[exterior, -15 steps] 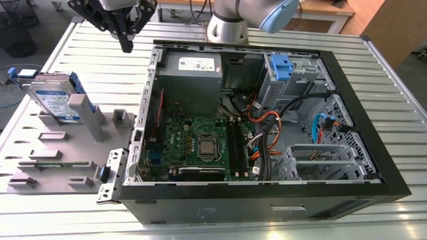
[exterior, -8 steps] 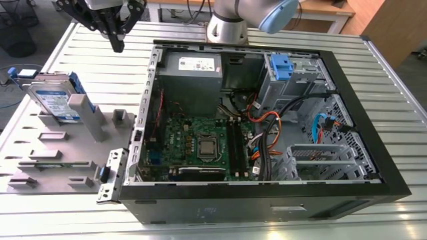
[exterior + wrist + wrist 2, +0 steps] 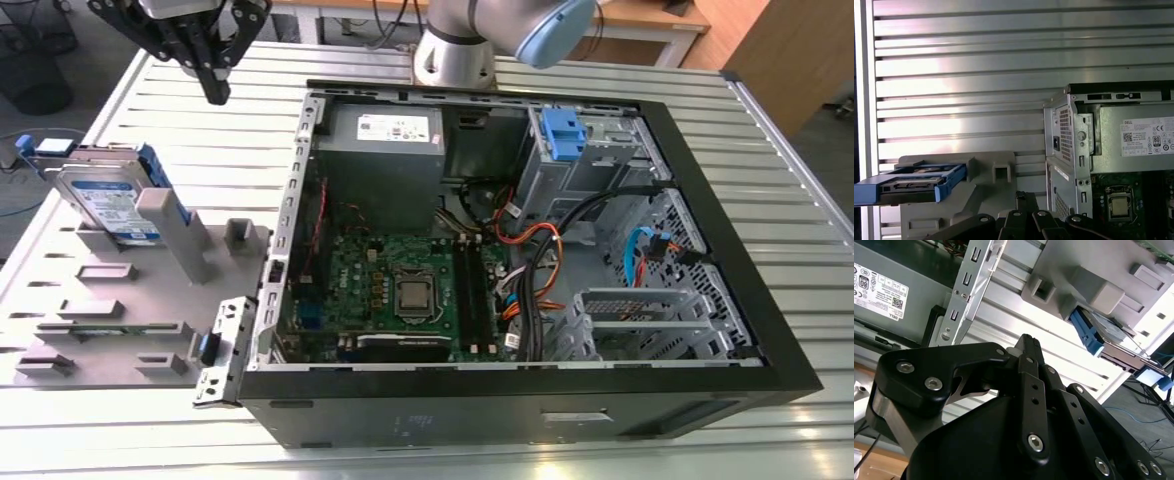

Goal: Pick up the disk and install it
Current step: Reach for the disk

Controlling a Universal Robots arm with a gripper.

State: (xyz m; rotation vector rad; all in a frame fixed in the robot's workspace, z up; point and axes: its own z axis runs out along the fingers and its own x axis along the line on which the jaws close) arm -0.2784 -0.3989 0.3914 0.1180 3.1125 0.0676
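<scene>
Silver-grey disk (image 3: 114,205) propped tilted on edge in grey holder (image 3: 80,300), label face showing, your gripper (image 3: 215,95) hanging fingertips-down nearby, pressed together, empty.

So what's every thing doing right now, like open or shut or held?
Gripper: shut, empty, up in the air.
Disk: standing on edge in the grey holder, not held.
Computer case: open, side cover off.

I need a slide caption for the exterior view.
Shut claw hangs empty over the table; the disk rests on its stand beside the open case.
</scene>
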